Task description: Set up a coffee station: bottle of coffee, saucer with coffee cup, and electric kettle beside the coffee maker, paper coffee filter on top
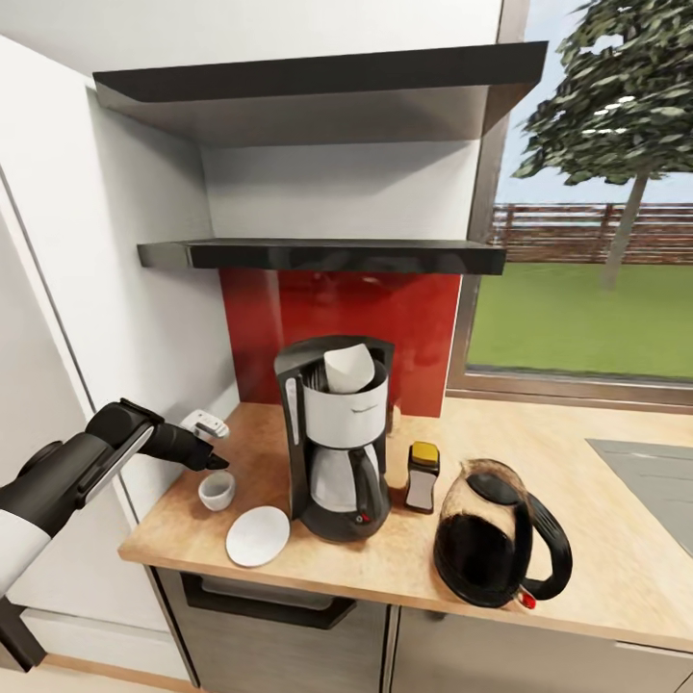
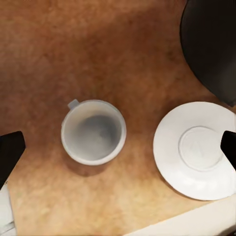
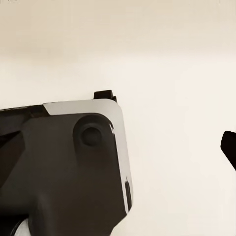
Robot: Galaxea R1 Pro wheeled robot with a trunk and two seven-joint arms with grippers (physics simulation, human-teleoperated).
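Left pincer (image 1: 214, 460), apparently spread, hovers over cup (image 1: 217, 490) on wooden countertop (image 1: 597, 539) by window (image 1: 587, 241)

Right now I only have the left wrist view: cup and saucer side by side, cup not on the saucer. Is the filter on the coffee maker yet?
Observer: Yes. In the head view a white filter sits in the top of the coffee maker.
Operator: And the bottle?
Observer: The bottle stands upright on the counter, close beside the coffee maker, on the window side.
Operator: Kettle?
Observer: The kettle is on the counter too, just past the bottle, nearer the front edge.
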